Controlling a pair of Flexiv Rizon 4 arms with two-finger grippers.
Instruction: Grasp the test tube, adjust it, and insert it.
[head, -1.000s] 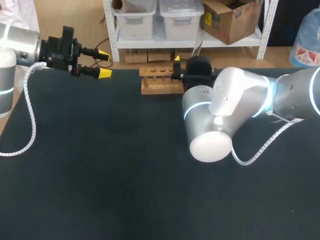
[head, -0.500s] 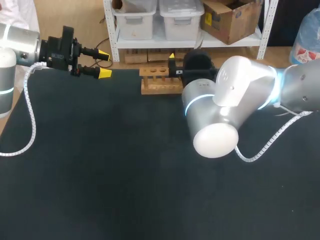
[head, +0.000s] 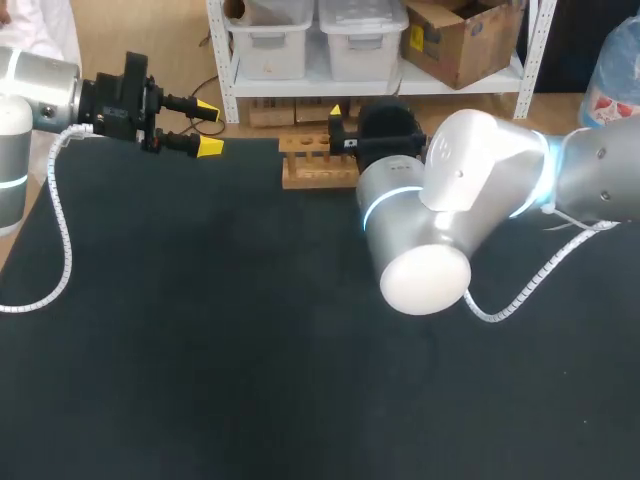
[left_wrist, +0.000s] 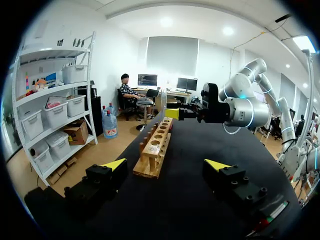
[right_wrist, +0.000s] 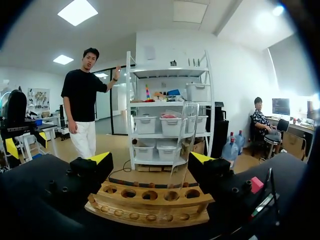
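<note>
clearly the right hand (right_wrist: 151, 159) is spread wide over the wooden rack (right_wrist: 150, 202), which sits at the far edge of the desk (head: 200, 350). the test tube (right_wrist: 182, 145) stands between its fingers, close beside one fingertip (right_wrist: 202, 159) and well apart from the other, leaning a little. its lower end seems to sit in a rack hole, though the bottom is too faint to be sure. nothing pinches the tube. the left hand (head: 208, 126) hangs spread and empty near the desk's far left corner, well away from the rack.

the risk, as i judge it: the near finger is so close that any sideways drift of the arm could nudge the leaning tube, lever it out of its hole or tip the rack. if the tube is not fully seated, it may topple by itself.
</note>
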